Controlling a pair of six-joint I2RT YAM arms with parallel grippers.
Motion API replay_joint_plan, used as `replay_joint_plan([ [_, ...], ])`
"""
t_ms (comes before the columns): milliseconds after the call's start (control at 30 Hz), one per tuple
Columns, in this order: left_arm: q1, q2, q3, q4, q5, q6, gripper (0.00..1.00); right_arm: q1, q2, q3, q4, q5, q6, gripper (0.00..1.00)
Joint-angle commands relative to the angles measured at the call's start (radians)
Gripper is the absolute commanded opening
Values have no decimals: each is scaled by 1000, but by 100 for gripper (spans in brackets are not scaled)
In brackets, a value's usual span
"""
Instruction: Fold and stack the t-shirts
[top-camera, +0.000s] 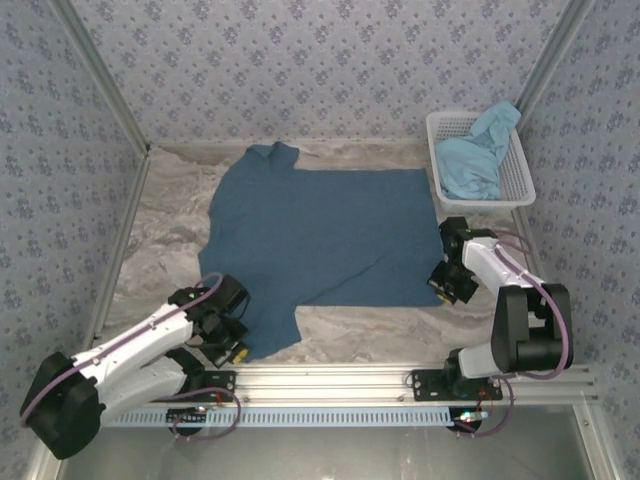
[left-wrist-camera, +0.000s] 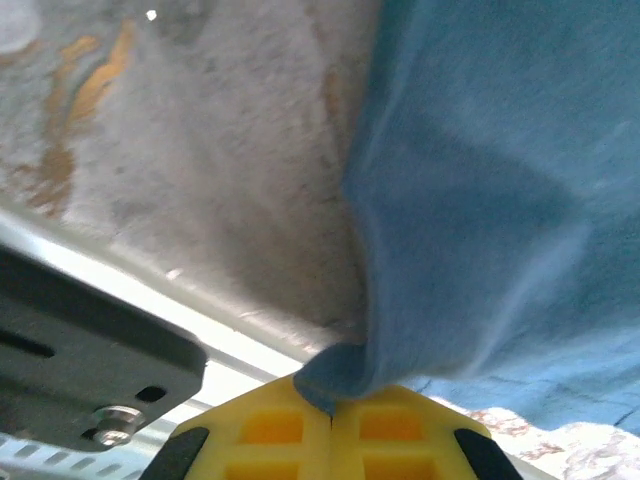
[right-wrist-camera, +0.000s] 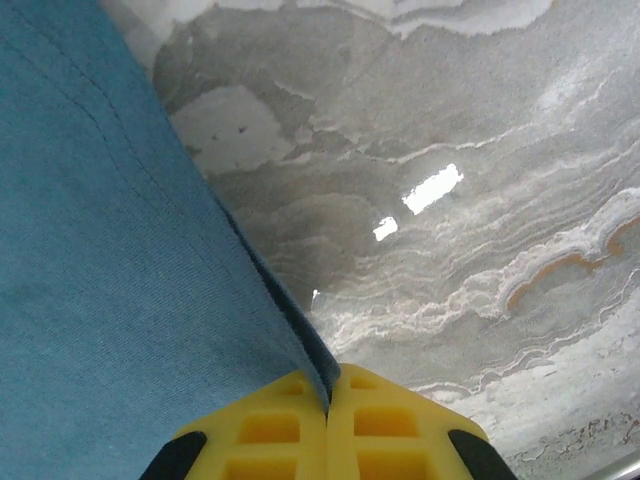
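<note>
The top view looks down from behind over the whole bench (top-camera: 170, 230); both wrist views (very close) face edges of the teal t-shirt (top-camera: 320, 235).

Basket (top-camera: 520, 178) blocks far-right corner; walls (top-camera: 300, 60) hem three sides. Bare table (top-camera: 168, 215) left of teal shirt (top-camera: 320, 235) is passable.

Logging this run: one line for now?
left gripper shut on dark teal-blue cloth t-shirt; right gripper shut on it; sky-blue t-shirt in white mesh basket

Your right gripper (right-wrist-camera: 328, 388): yellow fingers (right-wrist-camera: 268, 432) pressed together, pinching the teal-blue t-shirt (right-wrist-camera: 100, 300) at its edge. To their right you have the grey marbled tabletop (right-wrist-camera: 450, 250).
</note>
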Motion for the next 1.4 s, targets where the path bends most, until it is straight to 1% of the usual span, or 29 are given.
replay_joint_plan([
  [0,-7,17,84,-5,-55,8,9,-8,8,31,-34,21,5,7],
  [67,-7,27,155,-93,-93,39,41,-9,-23,31,-45,40,30,24],
  [100,-7,28,183,-138,-109,48,52,-9,-41,35,-53,51,41,32],
  [133,-6,27,217,-191,-129,54,60,-9,-62,41,-62,66,56,39],
  [167,-6,22,252,-244,-150,57,62,-9,-86,48,-72,81,69,44],
  [233,-5,10,320,-328,-200,49,64,-7,-124,70,-92,104,94,49],
  [300,12,7,392,-345,-246,66,63,1,-164,97,-80,136,103,49],
  [333,54,19,417,-325,-247,97,61,18,-187,106,-50,128,94,46],
  [367,118,43,423,-268,-224,140,57,37,-200,105,11,97,72,45],
  [433,252,126,421,-109,-154,208,41,73,-188,103,124,-1,36,42],
  [467,312,190,431,-9,-127,229,34,92,-163,108,176,-42,26,41],
  [500,354,253,446,85,-112,249,31,105,-138,113,216,-88,12,40],
  [533,393,354,492,148,-112,277,29,118,-100,122,265,-137,-1,38],
  [600,448,536,614,235,-111,337,25,141,-33,145,334,-209,-20,38],
  [667,492,725,749,250,-110,393,24,163,36,178,361,-238,-36,38],
  [700,509,793,794,286,-103,409,23,165,71,197,363,-254,-39,38],
  [800,567,994,918,262,-71,438,21,168,177,265,317,-270,-64,38],
  [900,620,1071,946,262,-95,463,21,177,253,322,297,-259,-68,40],
  [1033,703,1105,912,261,-124,482,20,186,376,428,237,-240,-67,43],
  [1167,782,1124,884,294,-102,512,20,205,504,538,198,-226,-77,43],
  [1267,805,1136,899,326,-55,540,21,222,594,623,171,-232,-74,44],
  [1367,805,1154,943,312,-30,556,21,239,686,720,74,-201,-66,43],
])
